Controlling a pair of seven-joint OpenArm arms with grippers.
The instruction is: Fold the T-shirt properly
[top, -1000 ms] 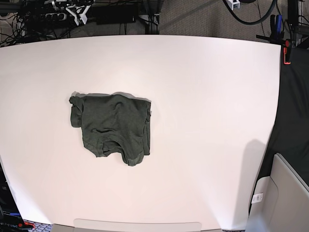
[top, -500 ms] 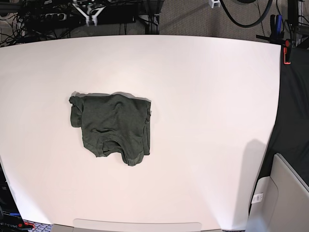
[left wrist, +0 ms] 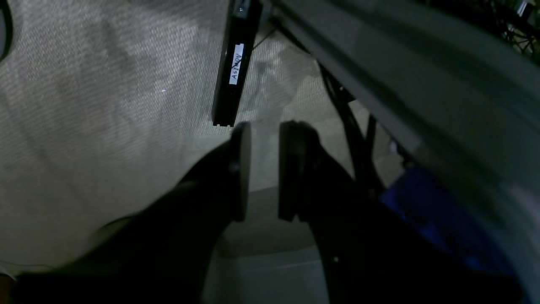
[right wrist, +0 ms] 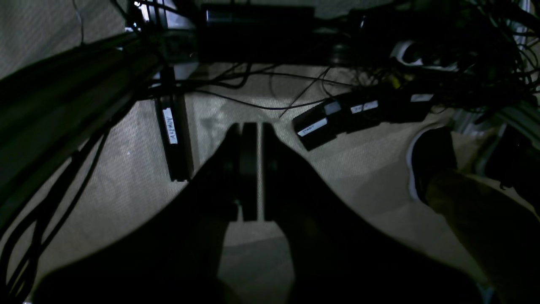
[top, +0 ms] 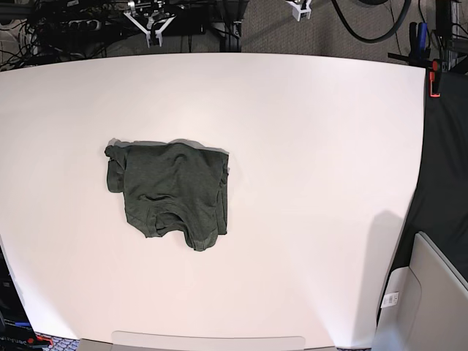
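The T-shirt [top: 170, 191] lies folded into a small dark olive bundle on the white table [top: 314, 183], left of centre, with nothing touching it. Both grippers hang past the table's far edge, well away from the shirt. In the base view only the white parts of my right gripper [top: 151, 22] and left gripper [top: 299, 9] show at the top. In its wrist view my left gripper [left wrist: 268, 126] points at the carpet, jaws a little apart and empty. My right gripper [right wrist: 258, 125] has its pads pressed together on nothing.
Behind the table are carpet, tangled cables and labelled black power bricks [right wrist: 354, 112]. A black shoe [right wrist: 430, 162] shows at the right of the right wrist view. A red-tipped clamp [top: 434, 79] sits at the table's right edge, a grey panel [top: 431, 300] at bottom right.
Along the far edge in the base view, my right gripper has shifted rightward and my left gripper leftward. The T-shirt has not moved.
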